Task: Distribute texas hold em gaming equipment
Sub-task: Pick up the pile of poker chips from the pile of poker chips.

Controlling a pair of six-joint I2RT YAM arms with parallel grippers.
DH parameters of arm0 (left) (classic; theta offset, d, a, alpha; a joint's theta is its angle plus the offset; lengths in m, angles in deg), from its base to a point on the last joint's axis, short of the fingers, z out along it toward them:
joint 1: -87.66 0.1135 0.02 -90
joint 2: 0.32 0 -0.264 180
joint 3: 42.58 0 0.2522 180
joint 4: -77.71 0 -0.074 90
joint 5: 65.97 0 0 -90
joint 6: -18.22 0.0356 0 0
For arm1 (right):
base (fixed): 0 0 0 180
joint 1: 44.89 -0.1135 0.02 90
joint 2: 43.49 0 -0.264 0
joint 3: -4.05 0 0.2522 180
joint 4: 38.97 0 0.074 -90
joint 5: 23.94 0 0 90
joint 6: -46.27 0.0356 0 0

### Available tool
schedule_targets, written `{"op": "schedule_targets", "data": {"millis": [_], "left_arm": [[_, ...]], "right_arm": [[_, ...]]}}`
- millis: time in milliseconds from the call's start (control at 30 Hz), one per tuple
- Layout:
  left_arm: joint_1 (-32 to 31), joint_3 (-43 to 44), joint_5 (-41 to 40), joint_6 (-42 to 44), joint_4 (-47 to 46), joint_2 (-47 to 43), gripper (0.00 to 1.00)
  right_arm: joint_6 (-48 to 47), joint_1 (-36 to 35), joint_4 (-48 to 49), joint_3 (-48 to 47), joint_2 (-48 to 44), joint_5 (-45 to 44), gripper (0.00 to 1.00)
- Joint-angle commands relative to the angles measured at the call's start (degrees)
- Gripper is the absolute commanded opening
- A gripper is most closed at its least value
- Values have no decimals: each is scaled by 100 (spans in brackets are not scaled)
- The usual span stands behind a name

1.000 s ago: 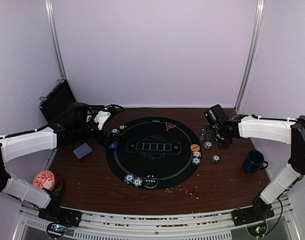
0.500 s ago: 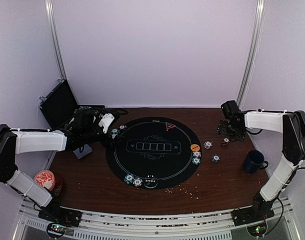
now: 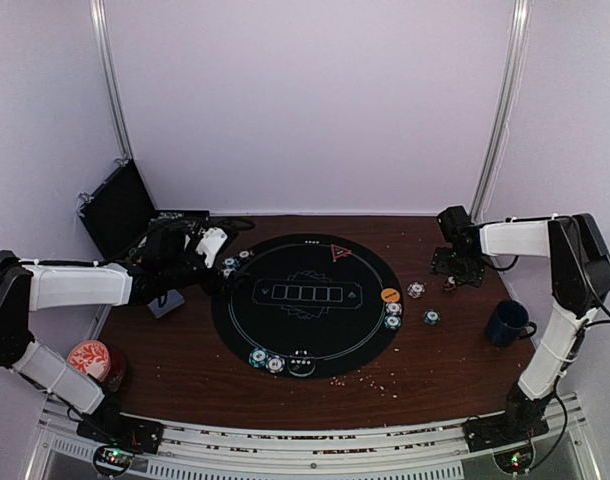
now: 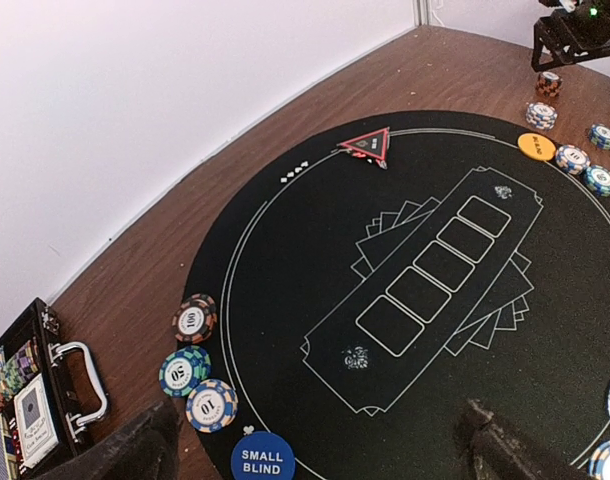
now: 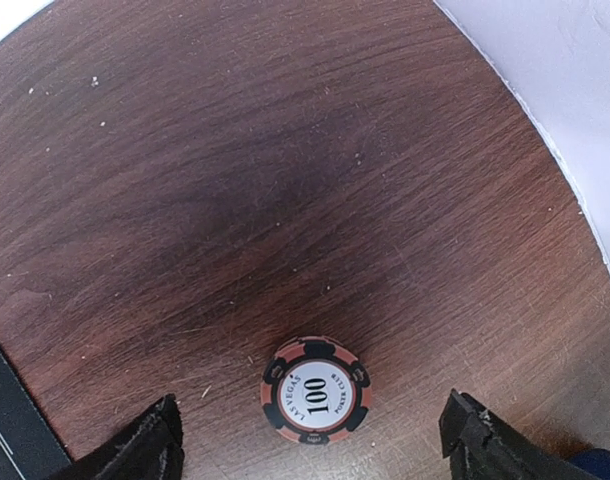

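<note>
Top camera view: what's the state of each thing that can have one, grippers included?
left gripper, open, empty
right gripper, open around the chip, not touching
red 100 chip, flat on the wood, ungripped
chip case, lid open
dark blue mug, upright

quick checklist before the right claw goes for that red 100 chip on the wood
1. Right claw open: ok.
2. Red 100 chip centred between its fingers: ok.
3. Chip flat on the bare table, nothing crowding it: ok.
4. Claw low enough to close on the chip: cannot tell.
5. Left claw open and away, at the other side of the mat: ok.
</note>
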Motion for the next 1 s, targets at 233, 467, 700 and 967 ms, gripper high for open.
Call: {"op": "schedule_targets", "data": {"millis": [233,467,700,967], "left_arm": [[41,-20,-106,-5,-350,-24,98],[42,13,-114,-5,-324,40,98],[40,33,-114,-5,-293,83,98],[36,59,-167,-20,-283,136,98]], "right_arm": [[-4,209,149,-39,238,120,89],[-53,286,246,-23,327,293,80],[-77,314,273,-20,404,296,71],[-103,322,271,-27,440,312,65]]}}
